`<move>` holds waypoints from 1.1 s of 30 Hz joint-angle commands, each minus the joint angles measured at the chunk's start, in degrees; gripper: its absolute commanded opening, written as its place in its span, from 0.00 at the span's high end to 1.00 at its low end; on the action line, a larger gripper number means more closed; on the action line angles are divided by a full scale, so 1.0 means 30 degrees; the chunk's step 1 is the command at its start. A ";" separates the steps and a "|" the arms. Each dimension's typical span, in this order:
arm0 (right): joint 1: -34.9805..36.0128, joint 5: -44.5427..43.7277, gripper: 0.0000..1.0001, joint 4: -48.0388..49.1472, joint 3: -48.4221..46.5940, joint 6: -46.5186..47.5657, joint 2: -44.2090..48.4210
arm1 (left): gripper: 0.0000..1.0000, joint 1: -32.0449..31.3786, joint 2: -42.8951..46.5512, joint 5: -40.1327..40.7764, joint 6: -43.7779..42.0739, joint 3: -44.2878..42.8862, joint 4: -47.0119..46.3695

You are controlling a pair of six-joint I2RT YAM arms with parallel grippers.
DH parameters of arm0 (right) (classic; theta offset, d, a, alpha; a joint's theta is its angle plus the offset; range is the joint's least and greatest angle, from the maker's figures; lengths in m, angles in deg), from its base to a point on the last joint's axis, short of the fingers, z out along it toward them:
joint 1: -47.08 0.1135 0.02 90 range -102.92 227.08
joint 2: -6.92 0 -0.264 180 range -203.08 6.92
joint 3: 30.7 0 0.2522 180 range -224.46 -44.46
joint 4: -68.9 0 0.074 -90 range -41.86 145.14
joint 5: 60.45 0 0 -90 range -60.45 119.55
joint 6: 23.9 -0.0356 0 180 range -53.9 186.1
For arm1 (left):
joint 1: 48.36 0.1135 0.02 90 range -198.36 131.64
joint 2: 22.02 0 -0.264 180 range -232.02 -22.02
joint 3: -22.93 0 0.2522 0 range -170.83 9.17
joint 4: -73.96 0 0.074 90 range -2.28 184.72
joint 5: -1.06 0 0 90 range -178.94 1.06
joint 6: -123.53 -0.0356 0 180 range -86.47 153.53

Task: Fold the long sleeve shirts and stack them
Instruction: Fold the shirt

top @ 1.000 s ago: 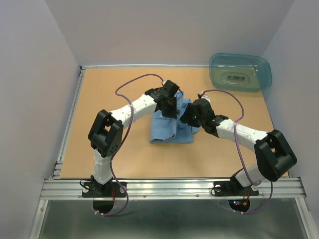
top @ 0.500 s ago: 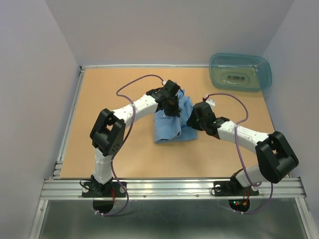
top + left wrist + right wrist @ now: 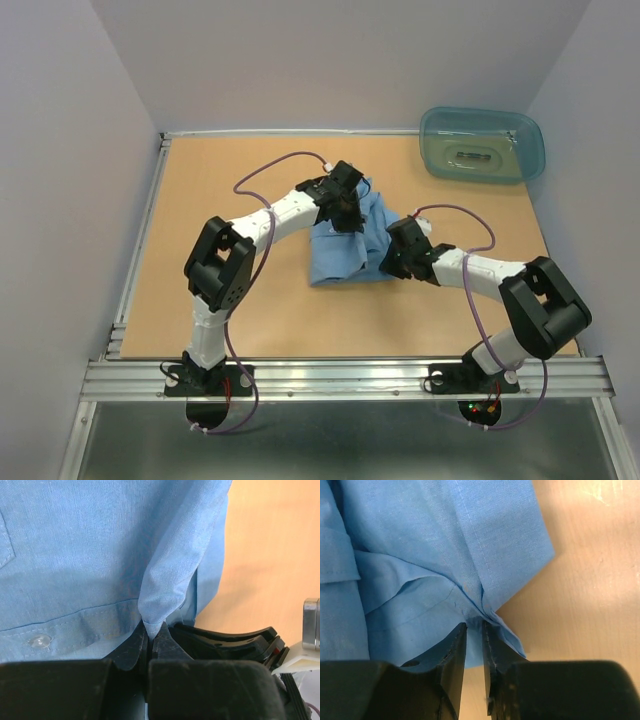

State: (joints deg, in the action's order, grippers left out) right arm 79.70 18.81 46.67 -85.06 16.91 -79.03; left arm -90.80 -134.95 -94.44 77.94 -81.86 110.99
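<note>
Top view: the shirt (image 3: 345, 250), light blue, lies as a half-folded bundle approx. in the middle of the bench (image 3: 220, 290). It is well apart from the teal tub (image 3: 482, 145) in the far right corner. The left tool (image 3: 345, 217) sits on the far part of the bundle, and the right tool (image 3: 391, 262) at its right edge. I see only one shirt, and no stack.

Left wrist view: the left tool (image 3: 151, 634) is pressed together and pinches a small peak of cloth, which rises from between the tips. Next to it runs the front strip w/ a button (image 3: 40, 641).

Right wrist view: the right tool (image 3: 474, 629) has its fingers nearly together w/ a slim gap. The folded hem at the corner of the shirt (image 3: 420, 545) reaches just to the tips. I cannot tell if the cloth is really clamped there.

Handling, as I judge it: the cotton is thin, so the shirt is light and soft w/ no stiffness. It will probably sag between two hold points, and the layers may slide on each other. Better to take hold at the hem or a seam, where the fabric is doubled, and to catch all layers of the fold, not only the top one. A shallow pinch can slip out.
</note>
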 commanded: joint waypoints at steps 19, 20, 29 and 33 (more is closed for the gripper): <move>-0.0063 0.0184 0.72 0.0099 0.1024 -0.0245 0.1314 | 0.76 -0.0122 -0.1181 -0.0364 0.1283 -0.1066 -0.2216; -0.0063 0.0037 0.70 0.0070 0.0994 -0.0128 0.1520 | 0.71 -0.0093 -0.0974 -0.0336 0.1254 -0.0804 -0.2392; -0.0063 -0.3214 0.60 -0.2212 -0.0761 0.1570 0.3863 | 0.38 0.0287 0.1194 -0.0364 0.1752 -0.0946 -0.4151; -0.0063 -0.4181 0.60 -0.3181 -0.1904 0.2624 0.5092 | 0.37 0.0696 0.2044 -0.0336 0.1665 -0.1416 -0.4532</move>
State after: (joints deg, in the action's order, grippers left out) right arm 79.66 12.18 40.34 -84.84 21.00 -67.49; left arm -89.84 -135.14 -95.62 82.81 -83.91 101.28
